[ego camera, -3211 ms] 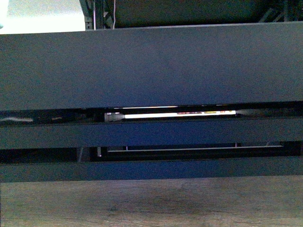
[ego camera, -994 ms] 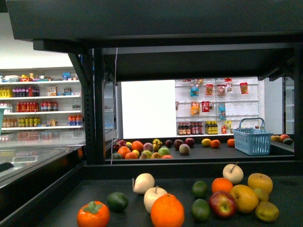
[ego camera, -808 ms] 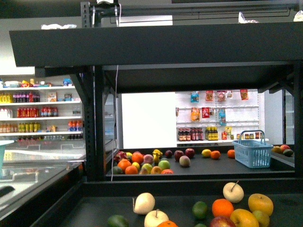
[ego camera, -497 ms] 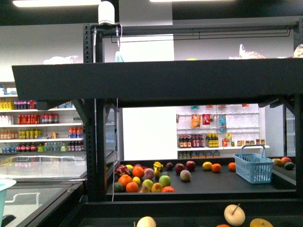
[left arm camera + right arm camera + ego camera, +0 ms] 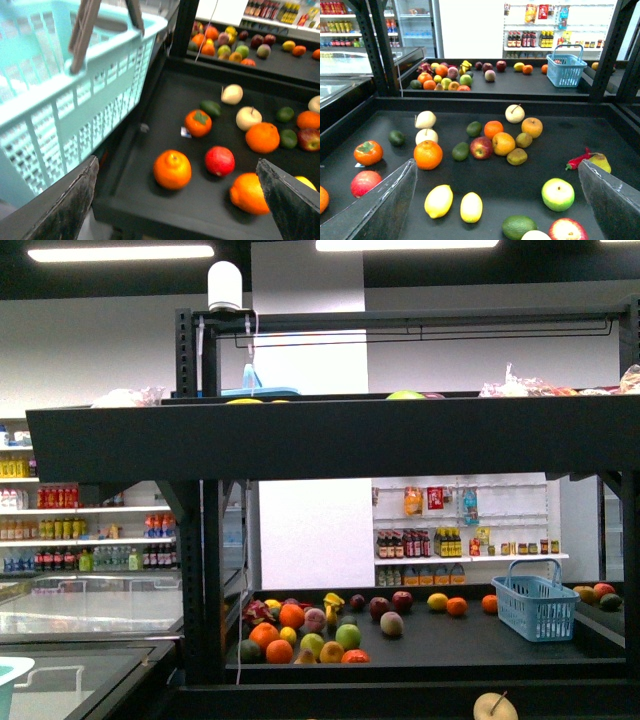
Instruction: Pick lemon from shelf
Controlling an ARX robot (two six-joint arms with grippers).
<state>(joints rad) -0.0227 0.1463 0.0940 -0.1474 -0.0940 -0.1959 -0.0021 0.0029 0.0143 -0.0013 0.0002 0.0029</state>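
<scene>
We see the black shelf [image 5: 485, 103], with a turquoise basket [image 5: 60, 100] at its edge by the left gripper [image 5: 176, 161]. Both grippers gape wide and hold nothing. The lemon [image 5: 438, 201] lies on the shelf before the right gripper [image 5: 496, 162], with a second yellow fruit [image 5: 471, 207] just beside it.

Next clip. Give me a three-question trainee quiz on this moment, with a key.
1. True or false: the right gripper is shut on a lemon.
2. What lies right beside that lemon on the shelf tray? A another lemon; B a pineapple; C a watermelon.
3. Fill in: the turquoise basket shows in the ___ wrist view.
Key: 1 false, its jaws stand open and empty; 2 A; 3 left.
</scene>
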